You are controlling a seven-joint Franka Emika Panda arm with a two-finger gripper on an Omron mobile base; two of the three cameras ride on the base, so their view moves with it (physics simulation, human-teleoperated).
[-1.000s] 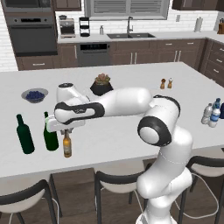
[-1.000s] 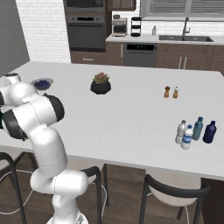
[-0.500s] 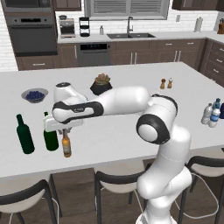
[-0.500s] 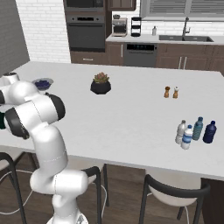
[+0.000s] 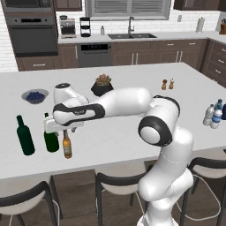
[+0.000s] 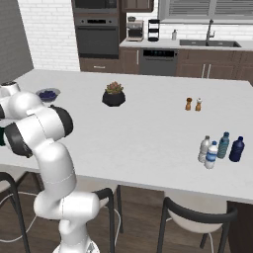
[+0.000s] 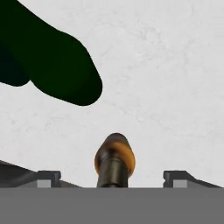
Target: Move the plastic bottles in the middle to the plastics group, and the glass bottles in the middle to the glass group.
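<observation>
The amber glass bottle stands upright on the white island, just right of two tall dark green bottles. My gripper hangs over its neck, open. In the hand view the amber bottle sits between the wide-apart fingertips, touching neither, with a green bottle beside it. Far right, a greyish water bottle and a blue-labelled one stand beside the blue-tinted bottle and the dark blue bottle.
A potted plant and a bowl of blueberries sit behind my arm. Salt and pepper shakers stand mid-right. Dark stools line the island's near edge.
The jaws have sprung apart from the amber bottle's neck, letting it go. The bottle stays standing beside the green ones. The arm has barely moved.
</observation>
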